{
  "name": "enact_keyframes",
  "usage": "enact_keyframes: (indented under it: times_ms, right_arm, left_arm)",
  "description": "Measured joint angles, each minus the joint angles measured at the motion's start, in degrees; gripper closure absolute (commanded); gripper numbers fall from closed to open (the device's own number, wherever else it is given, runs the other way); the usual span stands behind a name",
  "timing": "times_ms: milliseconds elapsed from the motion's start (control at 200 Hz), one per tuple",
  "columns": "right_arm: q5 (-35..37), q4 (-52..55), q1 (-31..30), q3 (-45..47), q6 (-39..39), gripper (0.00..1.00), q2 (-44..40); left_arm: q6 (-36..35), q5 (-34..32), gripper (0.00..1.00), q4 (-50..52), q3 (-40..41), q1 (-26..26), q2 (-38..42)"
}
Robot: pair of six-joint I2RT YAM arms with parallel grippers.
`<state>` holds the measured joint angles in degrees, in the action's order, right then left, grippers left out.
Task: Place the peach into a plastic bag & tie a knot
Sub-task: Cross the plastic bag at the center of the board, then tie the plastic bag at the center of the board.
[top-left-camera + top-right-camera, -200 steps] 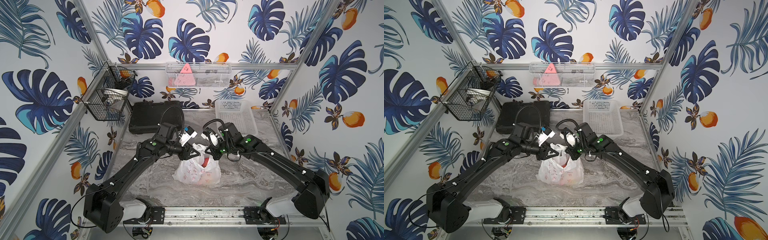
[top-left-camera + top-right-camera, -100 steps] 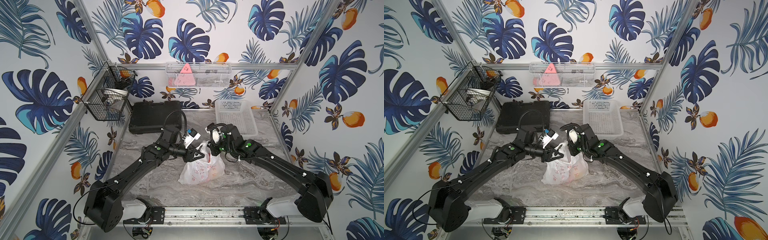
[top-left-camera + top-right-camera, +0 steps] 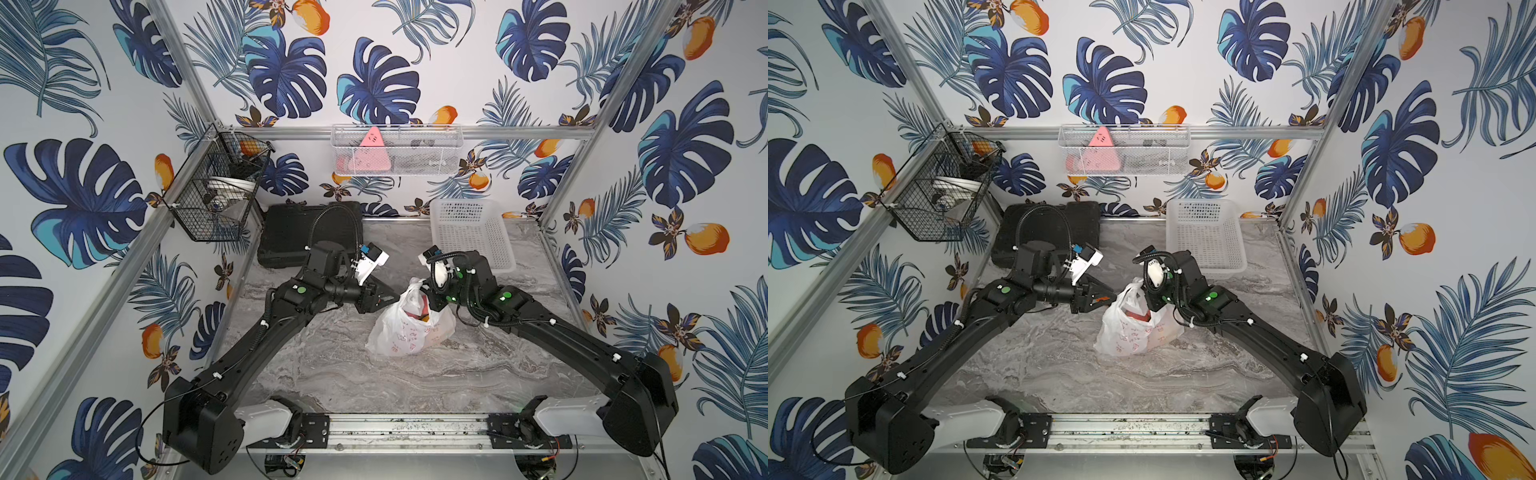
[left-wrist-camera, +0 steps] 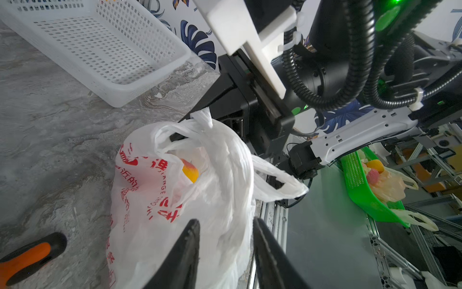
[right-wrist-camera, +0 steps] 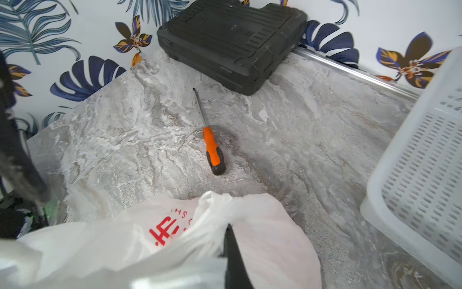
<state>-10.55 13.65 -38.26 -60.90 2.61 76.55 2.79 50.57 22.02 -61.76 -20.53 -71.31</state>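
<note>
The plastic bag (image 3: 409,330) (image 3: 1136,328), thin white film with red print, sits mid-table. The peach (image 4: 190,170) shows orange-yellow through its open mouth. My right gripper (image 3: 436,305) (image 5: 226,229) is shut on one handle (image 4: 202,117) at the bag's top and holds it up. The other loop handle (image 4: 280,185) hangs free toward the table's front. My left gripper (image 3: 392,296) (image 4: 225,222) is at the bag's left side with its jaws apart. Bag film shows in the gap, but nothing is pinched. No knot shows in any view.
A white perforated basket (image 3: 471,232) stands at the back right and a black case (image 3: 299,232) at the back left. An orange-handled screwdriver (image 5: 212,147) lies between the case and the bag. A wire basket (image 3: 216,191) hangs on the left wall.
The bag has shifted slightly to the right, its handle still held by the right gripper. The left gripper's jaws still stand apart beside the bag.
</note>
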Motion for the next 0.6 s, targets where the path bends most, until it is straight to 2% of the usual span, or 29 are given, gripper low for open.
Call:
enact_keyframes:
  times_ms: [200,350,600]
  right_arm:
    - [-4.00,3.76,0.07,-1.09,0.00,1.00,0.07]
    - [-6.49,5.01,0.11,-1.14,0.00,1.00,-0.04]
    - [-8.48,5.27,0.57,-1.20,-0.76,1.00,0.02]
  left_arm:
    - [-0.13,-0.63,0.71,0.55,1.97,1.99,0.70]
    - [0.94,-0.92,0.80,-3.80,4.46,2.51,-2.60]
    - [6.32,2.01,0.80,-15.61,7.61,-2.36,-4.24]
